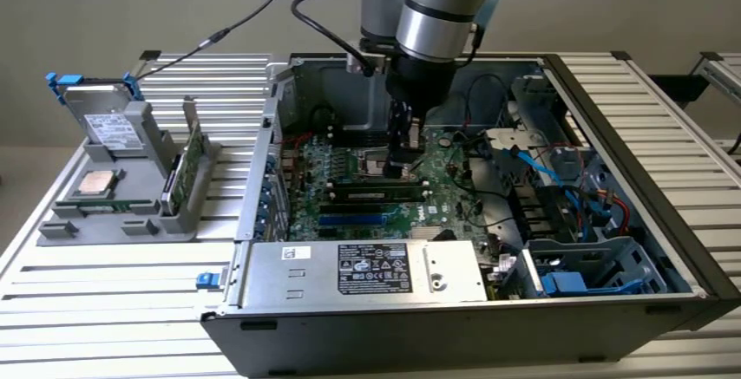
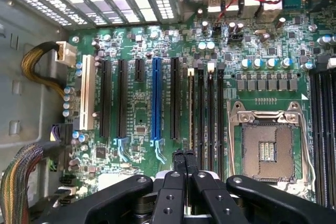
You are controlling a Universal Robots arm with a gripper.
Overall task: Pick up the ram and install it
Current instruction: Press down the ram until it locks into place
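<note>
The ram [image 1: 373, 193] is a long green stick with dark chips and a pale label, sitting in a memory slot on the motherboard [image 1: 347, 166] inside the open computer case. In the wrist view it is edge-on, a thin yellowish line [image 2: 190, 108] in the slot nearest the blue connector. My gripper [image 1: 397, 169] hangs just above the ram, towards its end on the exterior view's right. Its two fingers [image 2: 179, 157] are pressed together, so my gripper [image 2: 184, 156] is shut, and I see nothing between them.
The bare processor socket [image 2: 268, 150] lies beside the memory slots. A grey holder [image 1: 139, 197] at the exterior view's left carries a thin green board [image 1: 189, 160], a square silver chip [image 1: 93, 185] and a drive [image 1: 113, 127]. Cables [image 1: 579, 179] and the power supply [image 1: 364, 271] crowd the case.
</note>
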